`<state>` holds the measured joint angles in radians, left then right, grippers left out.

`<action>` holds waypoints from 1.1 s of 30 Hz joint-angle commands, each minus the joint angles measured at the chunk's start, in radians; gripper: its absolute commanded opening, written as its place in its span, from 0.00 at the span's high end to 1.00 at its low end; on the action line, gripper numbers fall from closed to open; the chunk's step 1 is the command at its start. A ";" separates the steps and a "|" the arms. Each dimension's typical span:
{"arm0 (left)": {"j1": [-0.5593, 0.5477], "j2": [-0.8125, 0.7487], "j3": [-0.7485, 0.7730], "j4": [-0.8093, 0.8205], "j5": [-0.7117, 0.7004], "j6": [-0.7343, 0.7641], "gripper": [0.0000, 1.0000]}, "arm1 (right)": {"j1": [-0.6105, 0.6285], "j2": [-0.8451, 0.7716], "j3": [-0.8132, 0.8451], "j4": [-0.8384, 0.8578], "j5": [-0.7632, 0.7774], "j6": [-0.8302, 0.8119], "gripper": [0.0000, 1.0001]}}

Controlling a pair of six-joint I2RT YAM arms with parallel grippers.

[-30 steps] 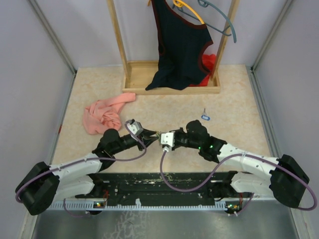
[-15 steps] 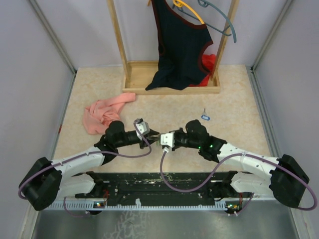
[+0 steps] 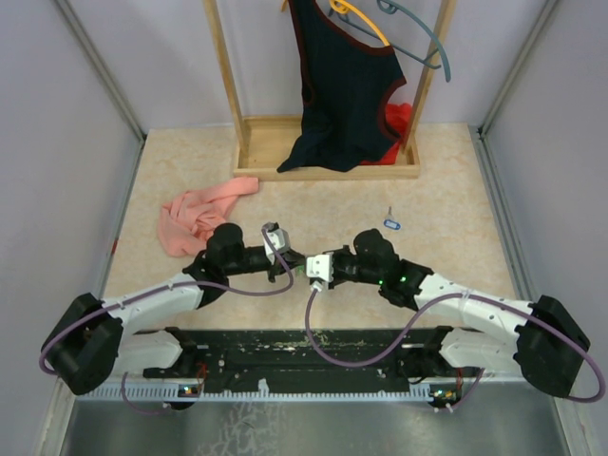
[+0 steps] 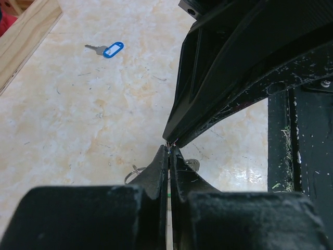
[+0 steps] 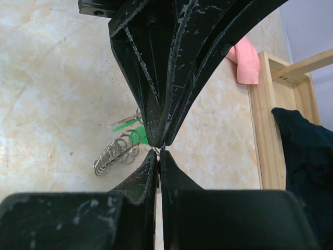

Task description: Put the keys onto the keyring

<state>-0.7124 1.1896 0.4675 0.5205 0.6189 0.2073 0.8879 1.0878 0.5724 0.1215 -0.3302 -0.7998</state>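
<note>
The top view shows the left hand (image 3: 289,260) and the right hand (image 3: 304,268) meeting tip to tip well above the surface (image 3: 446,190), near its front edge and roughly midway between the two arm bases. At that size the fingers cannot be resolved. The left wrist view shows the left hand (image 4: 169,152) with its fingers pressed together and the tips of the right hand (image 4: 171,136) touching them from above. The right wrist view shows the same contact from the opposite side: the fingers of the right hand (image 5: 157,156) are together, and the left hand (image 5: 158,139) is likewise closed to a point. Both wrist views show a thin wire pinched at the contact point. Only the right wrist view shows the keyring (image 5: 115,153) clearly. It is a coil of grey wire loops hanging in the air at the joined tips, with a green key (image 5: 136,136) against it. The left wrist view shows only one wire loop of it (image 4: 133,174) beside the finger. A blue key (image 3: 390,224) lies alone, well apart toward the wooden rack (image 3: 323,171); the left wrist view confirms its metal blade (image 4: 110,49). A pink cloth (image 3: 199,217) lies left of the hands.
</note>
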 commanded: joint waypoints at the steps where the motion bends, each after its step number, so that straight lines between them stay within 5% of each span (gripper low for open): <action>1: -0.001 -0.005 0.037 -0.059 -0.005 0.002 0.99 | 0.002 -0.052 0.029 0.072 0.035 0.019 1.00; 33: -0.042 -0.052 -0.157 0.417 -0.310 -0.287 0.99 | 0.014 0.012 -0.129 0.366 -0.028 0.157 1.00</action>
<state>-0.7467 1.1591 0.3229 0.7929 0.3771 -0.0532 0.8879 1.1259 0.4496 0.4160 -0.3363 -0.6537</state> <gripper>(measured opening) 0.015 0.013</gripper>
